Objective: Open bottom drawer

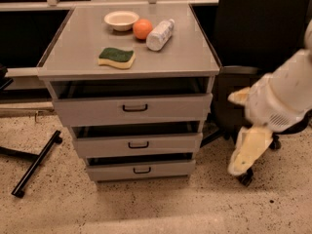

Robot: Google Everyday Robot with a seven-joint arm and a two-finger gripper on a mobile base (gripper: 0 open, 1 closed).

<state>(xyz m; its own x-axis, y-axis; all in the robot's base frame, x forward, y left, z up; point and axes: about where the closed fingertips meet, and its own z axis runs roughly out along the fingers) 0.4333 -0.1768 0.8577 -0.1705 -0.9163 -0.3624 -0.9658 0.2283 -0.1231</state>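
Observation:
The bottom drawer [165, 170] is the lowest and narrowest grey front of the cabinet, with a small black bar handle [142, 169] and a dark gap above it. The mid-sized drawer [170, 144] and the tall top drawer [175, 108] sit above it. My gripper [235, 133] hangs to the right of the cabinet at about the height of the lower drawers. Its yellowish fingers [247, 151] are spread apart and hold nothing. It touches no drawer.
On the cabinet top [73, 48] lie a green-and-yellow sponge [116, 57], a white bowl [121, 19], an orange [143, 29] and a lying bottle [160, 34]. A black office chair [253, 43] stands right behind my arm. A black stand leg [36, 162] lies on the speckled floor at left.

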